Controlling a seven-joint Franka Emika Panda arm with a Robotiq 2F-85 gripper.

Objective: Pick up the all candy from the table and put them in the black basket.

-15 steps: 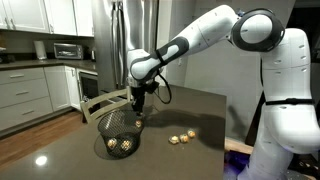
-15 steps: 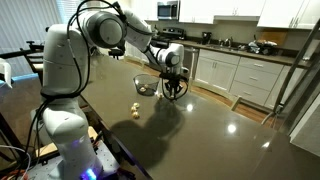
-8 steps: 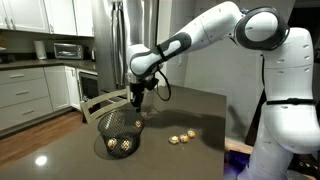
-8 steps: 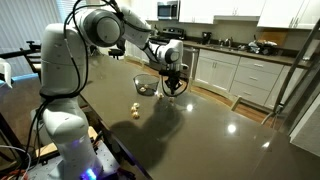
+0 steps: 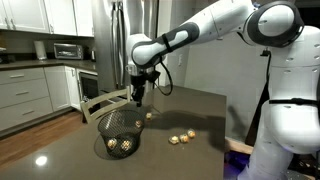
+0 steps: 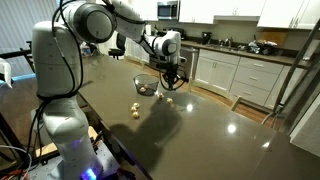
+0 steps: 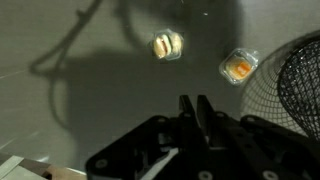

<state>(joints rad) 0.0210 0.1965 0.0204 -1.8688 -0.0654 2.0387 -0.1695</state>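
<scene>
One candy (image 7: 166,45) lies on the table (image 7: 45,50) at top centre in the wrist view. The gripper (image 7: 194,102) hangs above the tabletop, fingers slightly apart and empty. A second candy (image 7: 238,67) lies just beside the black basket (image 7: 300,85).

We can read no words, numbers, brands or signs in any view. The wrappers of the candy (image 7: 167,45) in the wrist view are too blurred to show print. The toaster oven (image 5: 67,50) in an exterior view is too small for any markings to be made out.
</scene>
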